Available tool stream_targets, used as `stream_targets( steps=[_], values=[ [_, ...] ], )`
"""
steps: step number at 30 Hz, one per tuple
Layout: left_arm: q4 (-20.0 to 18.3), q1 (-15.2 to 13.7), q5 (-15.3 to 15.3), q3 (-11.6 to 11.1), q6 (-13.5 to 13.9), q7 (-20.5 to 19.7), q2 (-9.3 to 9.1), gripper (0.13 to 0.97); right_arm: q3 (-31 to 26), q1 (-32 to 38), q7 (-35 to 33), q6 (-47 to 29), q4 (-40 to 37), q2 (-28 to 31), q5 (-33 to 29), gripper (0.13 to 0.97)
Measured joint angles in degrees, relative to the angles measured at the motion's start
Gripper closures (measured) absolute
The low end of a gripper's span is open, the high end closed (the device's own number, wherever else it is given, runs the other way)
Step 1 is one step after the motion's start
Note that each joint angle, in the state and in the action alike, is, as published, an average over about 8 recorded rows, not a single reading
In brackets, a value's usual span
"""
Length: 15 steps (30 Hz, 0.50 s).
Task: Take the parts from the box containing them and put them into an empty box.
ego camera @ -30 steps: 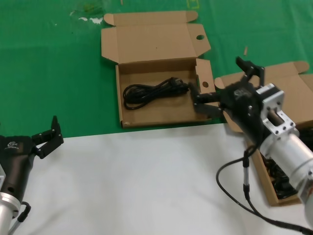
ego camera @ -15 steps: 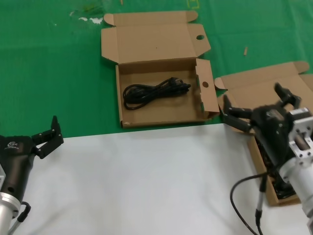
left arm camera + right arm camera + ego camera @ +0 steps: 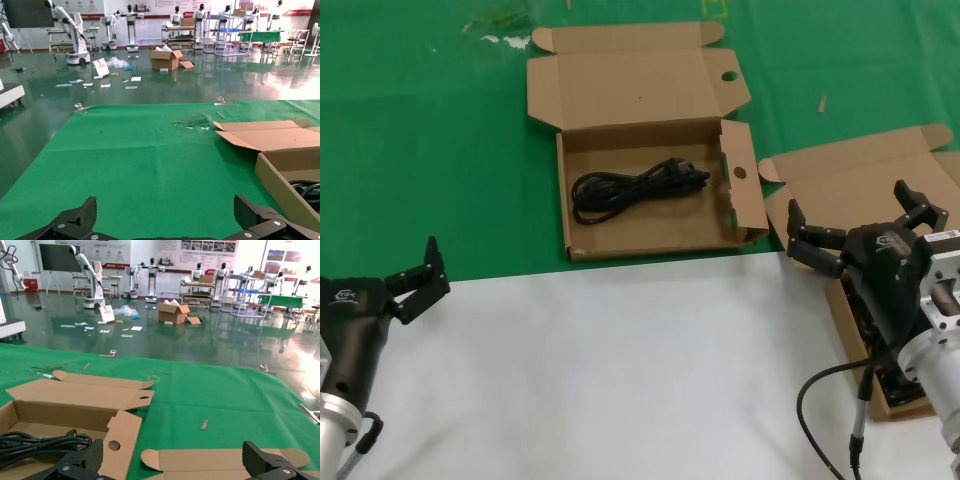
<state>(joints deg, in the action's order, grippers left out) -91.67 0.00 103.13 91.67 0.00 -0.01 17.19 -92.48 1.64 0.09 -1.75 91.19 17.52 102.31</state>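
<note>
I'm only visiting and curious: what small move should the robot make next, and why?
Probably lower the right gripper, which is open and holds nothing, into the plain box beneath it for another cord. One cord already lies in the holed box. The left gripper waits aside.

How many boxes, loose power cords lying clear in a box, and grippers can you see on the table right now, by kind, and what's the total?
Cardboard boxes: 2, the holed-flap box and the plain-flap box
Power cords in clear view: 1, the cord in the holed-flap box; contents of the other box are mostly hidden
Grippers: 2, left gripper, right gripper, both open
Total: 5
</note>
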Motion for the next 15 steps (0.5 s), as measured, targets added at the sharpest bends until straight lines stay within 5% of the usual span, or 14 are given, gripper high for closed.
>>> stream_targets(
  steps=[15],
  values=[
    [0.0,0.0,0.0,0.0,0.0,0.02,0.0,0.132,0.0,0.0,0.0,0.0,0.0,0.0,0.0,0.129]
  ],
)
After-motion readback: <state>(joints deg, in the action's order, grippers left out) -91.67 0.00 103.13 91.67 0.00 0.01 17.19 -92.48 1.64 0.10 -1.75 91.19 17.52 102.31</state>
